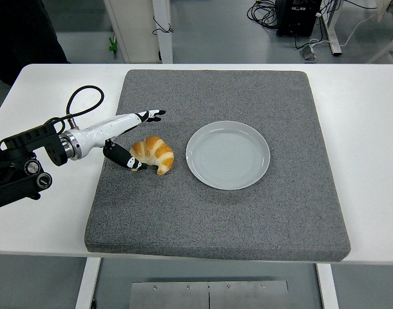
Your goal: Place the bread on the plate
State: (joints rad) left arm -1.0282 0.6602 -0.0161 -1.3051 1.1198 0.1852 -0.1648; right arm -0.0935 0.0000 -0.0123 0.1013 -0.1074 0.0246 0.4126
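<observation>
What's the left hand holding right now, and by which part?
Nothing yet. The left hand is open beside the croissant: thumb at its left end, fingers spread above it, not closed.

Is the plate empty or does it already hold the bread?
Empty. The plate is bare; the bread lies beside it on the mat.

A grey felt-like mat (261, 212) lies square on the white table (370, 129), covering most of its middle and leaving bare white margins left and right of the mat; beyond the table's far edge, a white post (163, 29) stands on the grey floor, behind the mat's far left corner; left of the post is a white panel (129, 29) with a small green object (113, 44) at its foot; a black box with a tangle of cables (293, 16) sits beyond the mat's far right corner; a dark-clothed person (19, 32) shows at the table's far left corner.
</observation>
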